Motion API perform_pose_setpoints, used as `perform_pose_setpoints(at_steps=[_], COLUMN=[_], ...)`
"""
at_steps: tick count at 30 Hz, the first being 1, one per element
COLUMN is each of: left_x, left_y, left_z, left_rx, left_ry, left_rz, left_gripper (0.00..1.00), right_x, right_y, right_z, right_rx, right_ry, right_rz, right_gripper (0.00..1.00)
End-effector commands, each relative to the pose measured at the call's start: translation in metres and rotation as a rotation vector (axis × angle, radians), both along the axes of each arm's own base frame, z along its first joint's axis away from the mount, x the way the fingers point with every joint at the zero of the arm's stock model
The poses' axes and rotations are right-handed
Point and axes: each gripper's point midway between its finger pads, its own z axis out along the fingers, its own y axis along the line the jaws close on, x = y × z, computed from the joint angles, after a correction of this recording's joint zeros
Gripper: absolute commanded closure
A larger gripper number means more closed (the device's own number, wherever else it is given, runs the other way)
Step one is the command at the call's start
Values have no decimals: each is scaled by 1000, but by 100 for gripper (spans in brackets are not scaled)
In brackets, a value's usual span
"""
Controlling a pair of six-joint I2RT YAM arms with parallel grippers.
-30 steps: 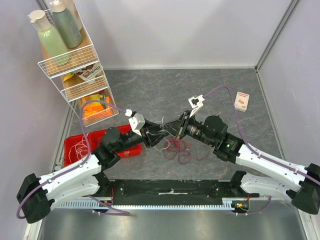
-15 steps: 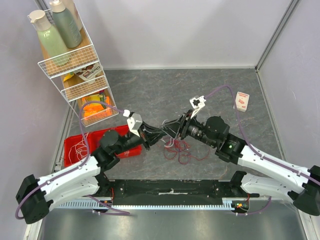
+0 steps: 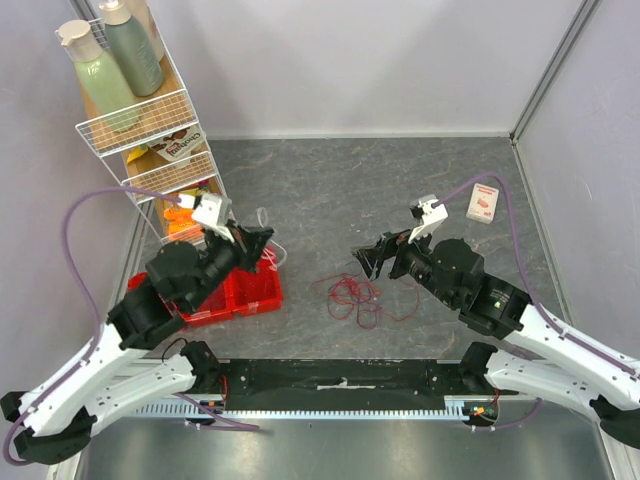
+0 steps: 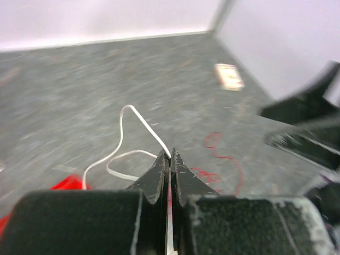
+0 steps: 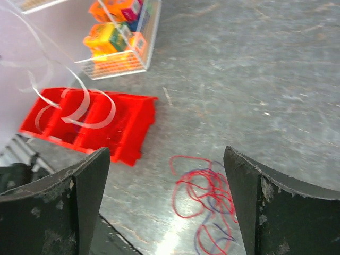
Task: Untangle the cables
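A tangle of red and dark purple cables (image 3: pixel 354 298) lies on the grey table, a little left of and nearer than my right gripper's tips. My right gripper (image 3: pixel 368 262) stands wide open over the tangle (image 5: pixel 204 191), with nothing between its fingers (image 5: pixel 90 175). My left gripper (image 3: pixel 255 240) is raised over the red bin (image 3: pixel 240 298) and is shut on a thin white cable (image 4: pixel 123 118). That cable loops away from the fingertips (image 4: pixel 161 159) and hangs over the bin in blurred white curls (image 5: pixel 85 109).
A white wire shelf (image 3: pixel 150 130) with bottles and coloured boxes stands at the back left, close behind the left arm. A small white and red box (image 3: pixel 484 200) lies at the back right. Walls close the table on the left, back and right.
My left gripper shut on the white cable and swung left and up, drawing it out of the tangle over the red bin. My right gripper opened and drew back to the right.
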Motion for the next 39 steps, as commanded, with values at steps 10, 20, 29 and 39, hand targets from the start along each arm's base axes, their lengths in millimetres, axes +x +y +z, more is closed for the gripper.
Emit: perform_pose_setpoints(at_steps=[10, 20, 29, 39], left_x=[20, 42, 28, -7], left_y=[210, 293, 294, 299], left_z=[4, -48, -112, -163], left_rx=[485, 434, 185, -10], left_ry=[82, 286, 433, 593], left_rz=[1020, 1346, 1459, 1668], left_gripper=[98, 98, 98, 98], right_x=[5, -1, -6, -3], right_y=[-31, -39, -57, -50], right_z=[-2, 6, 9, -4], right_rx=[-140, -163, -171, -198], right_ry=[-48, -59, -70, -40], right_rz=[-83, -72, -112, -99], right_gripper=[4, 3, 2, 2])
